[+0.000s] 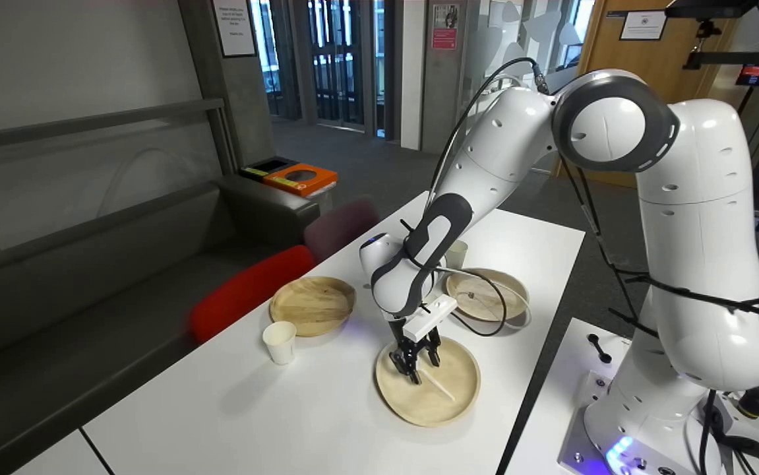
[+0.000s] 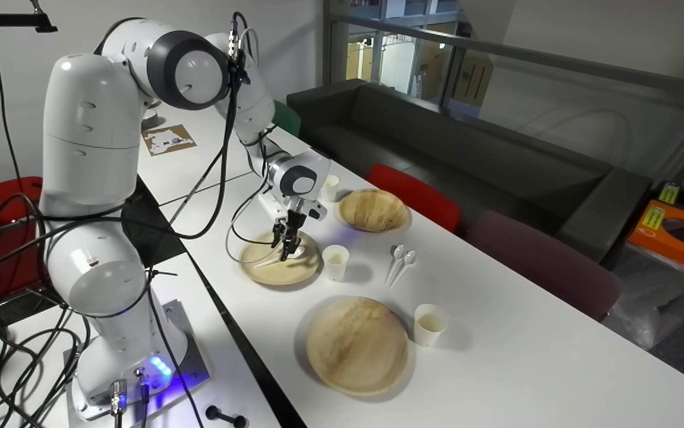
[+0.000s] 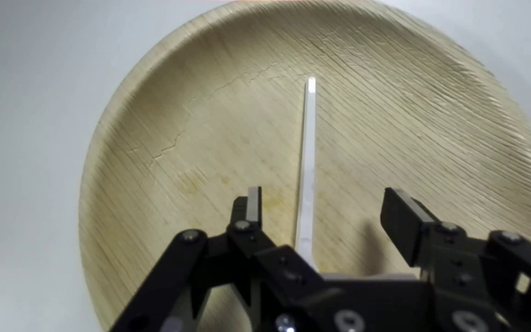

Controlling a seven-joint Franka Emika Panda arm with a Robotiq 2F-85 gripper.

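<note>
A white plastic spoon (image 3: 308,161) lies in a round, pale wooden plate (image 3: 177,138). Its handle runs between the two spread fingers of my gripper (image 3: 323,203) in the wrist view, and its bowl end is mostly hidden by the gripper body. There is a visible gap between the handle and each finger. In an exterior view the gripper (image 1: 425,369) points down low over the plate (image 1: 412,404), with the spoon handle (image 1: 440,386) sticking out beside it. Another exterior view shows the spoon bowl (image 2: 298,252) just past the gripper (image 2: 282,248).
A wooden bowl (image 2: 373,210) and paper cups (image 2: 330,187), (image 2: 336,262) stand close to the arm. Farther along the table are two white spoons (image 2: 400,263), another wooden plate (image 2: 356,346) and a cup (image 2: 429,325). A loose cable (image 1: 501,300) hangs by the wrist.
</note>
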